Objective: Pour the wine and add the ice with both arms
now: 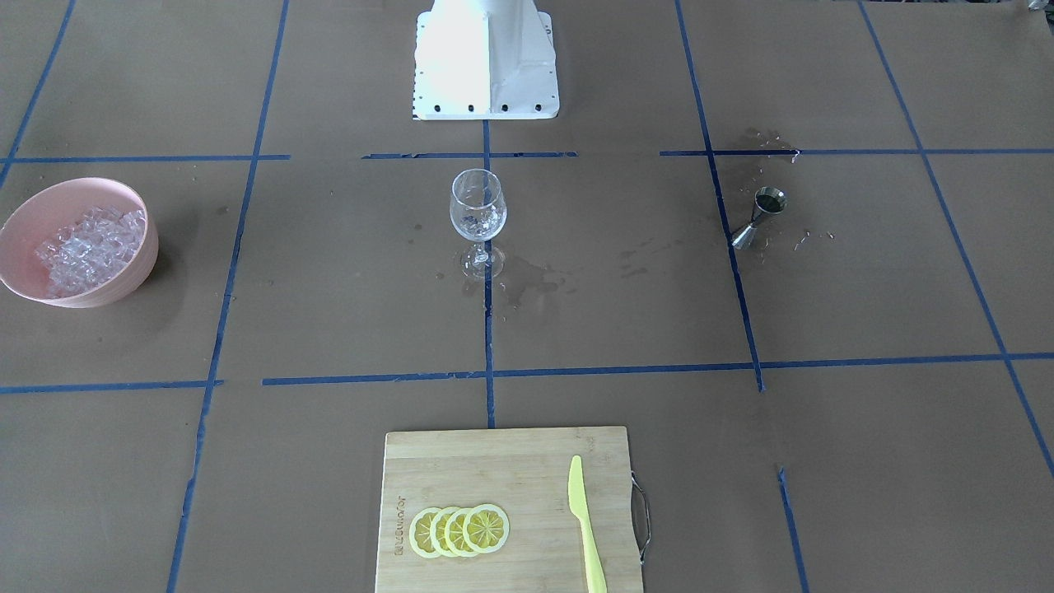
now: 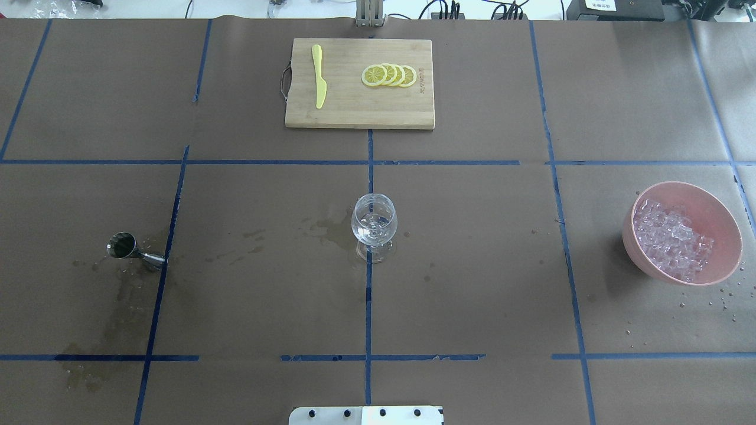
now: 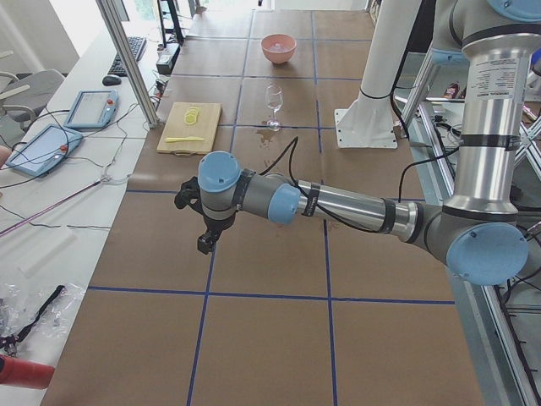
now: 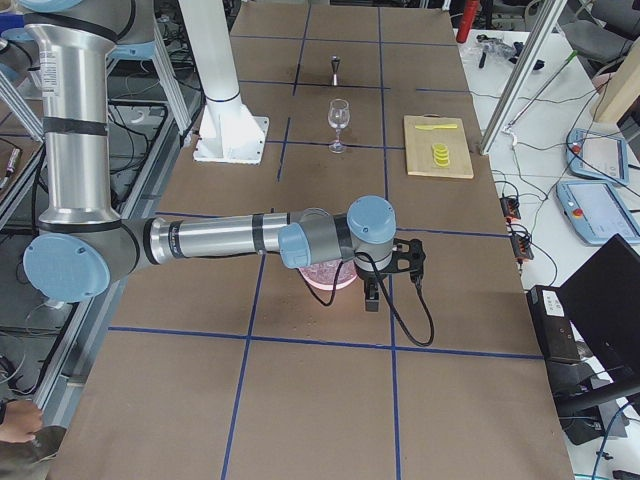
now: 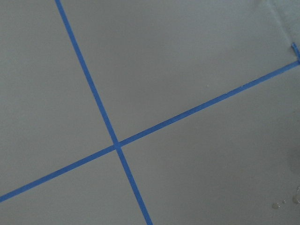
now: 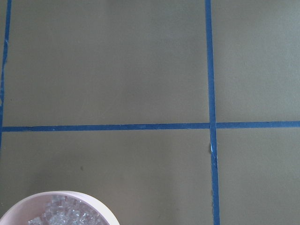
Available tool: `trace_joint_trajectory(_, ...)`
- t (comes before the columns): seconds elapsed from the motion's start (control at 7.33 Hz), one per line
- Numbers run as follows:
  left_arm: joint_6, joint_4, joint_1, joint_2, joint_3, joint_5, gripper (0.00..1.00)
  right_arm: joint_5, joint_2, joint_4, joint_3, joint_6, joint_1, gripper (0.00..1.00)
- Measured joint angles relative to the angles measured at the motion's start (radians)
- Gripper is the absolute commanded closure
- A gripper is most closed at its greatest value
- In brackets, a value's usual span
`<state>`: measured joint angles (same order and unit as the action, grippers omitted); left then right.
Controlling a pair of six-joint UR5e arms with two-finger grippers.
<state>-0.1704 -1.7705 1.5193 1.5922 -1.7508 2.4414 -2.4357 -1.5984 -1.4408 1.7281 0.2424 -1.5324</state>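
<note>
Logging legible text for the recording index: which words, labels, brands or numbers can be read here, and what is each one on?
No text can be read with certainty.
On the cutting board: a brand mark beside the lemon slices, too small to read.
On the left arm: a printed label on its upright section, too blurred to read.
On the black box past the table's far edge: a white sticker, too small to read.

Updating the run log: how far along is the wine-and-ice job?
Done: unclear. The glass holds only something clear at the bottom; wet stains lie beside it. In hand: nothing visible; the left hand and right hand hang over the table, the right near the bowl. Left: the ice fills the bowl, the metal measuring cup stands alone, so pouring and icing seemingly remain.
</note>
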Motion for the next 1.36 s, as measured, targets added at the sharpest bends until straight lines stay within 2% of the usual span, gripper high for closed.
trace_joint_trajectory(0.14,0.118,-0.178,-0.036,-0.002,0.005,-0.009,0.0,0.0,0.002,0.0,0.006,0.001,0.004,0.0)
trace_joint_trajectory(0.27,0.27,-0.415,-0.094,-0.024,0.021,-0.053,0.0,-0.001,0.003,0.0,0.01,0.002,0.013,0.0)
trace_joint_trajectory(0.41,0.438,-0.644,-0.186,-0.064,0.031,-0.145,0.0,-0.002,0.004,0.0,0.012,0.003,0.024,0.0)
trace_joint_trajectory(0.55,0.585,-0.794,-0.283,-0.095,0.03,-0.242,0.0,-0.003,0.004,0.0,0.012,0.003,0.035,0.0)
trace_joint_trajectory(0.95,0.909,-1.016,-0.498,-0.219,-0.064,-0.386,0.0,-0.003,0.002,0.0,0.01,0.003,0.091,0.0)
trace_joint_trajectory(1.23,1.063,-1.074,-0.682,-0.296,-0.134,-0.584,0.05,-0.001,0.002,0.0,0.009,0.002,0.116,0.0)
trace_joint_trajectory(1.36,1.119,-1.082,-0.744,-0.347,-0.179,-0.645,0.05,-0.001,0.003,0.0,0.009,0.002,0.129,0.0)
